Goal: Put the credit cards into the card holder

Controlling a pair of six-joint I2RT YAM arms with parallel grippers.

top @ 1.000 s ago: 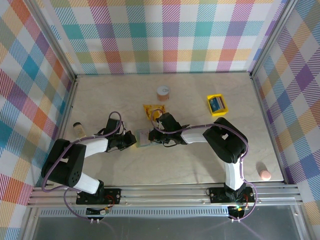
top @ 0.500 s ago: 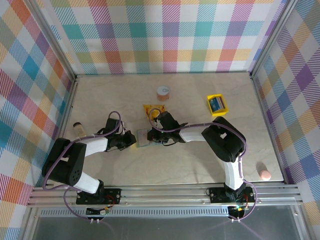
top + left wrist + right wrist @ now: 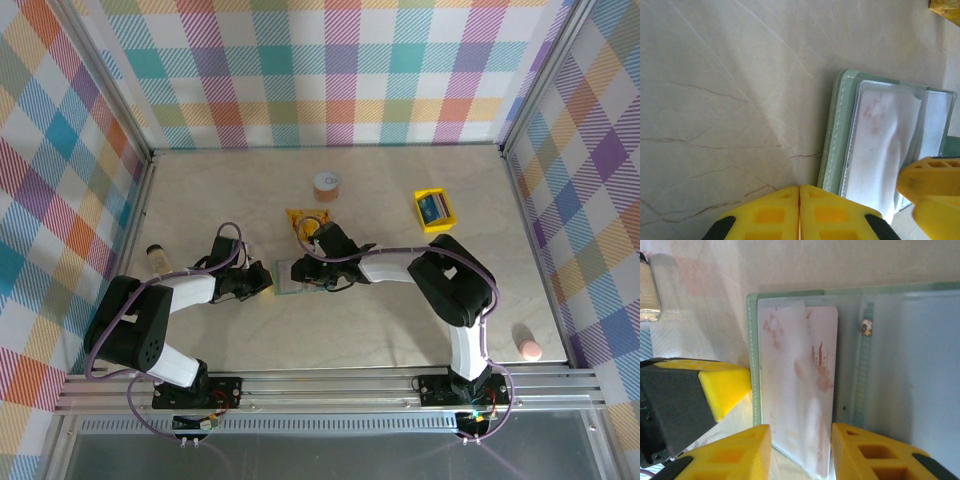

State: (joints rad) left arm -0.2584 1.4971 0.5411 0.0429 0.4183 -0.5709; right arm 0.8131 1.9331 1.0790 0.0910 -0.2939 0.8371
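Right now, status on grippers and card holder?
Left gripper shut, at card holder edge. Right gripper open, astride white card in the open holder. Snack packet just beyond.

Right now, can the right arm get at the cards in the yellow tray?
Probably yes. The yellow tray with the cards sits on the right arm's own side, bare table lies between, and the right gripper stands open over the card holder.

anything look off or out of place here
Only one thing: the white card with red marks in the open card holder sits slightly askew, seemingly not fully under its clear sleeve. The right gripper straddles it, open; the left gripper is shut at the holder's edge.
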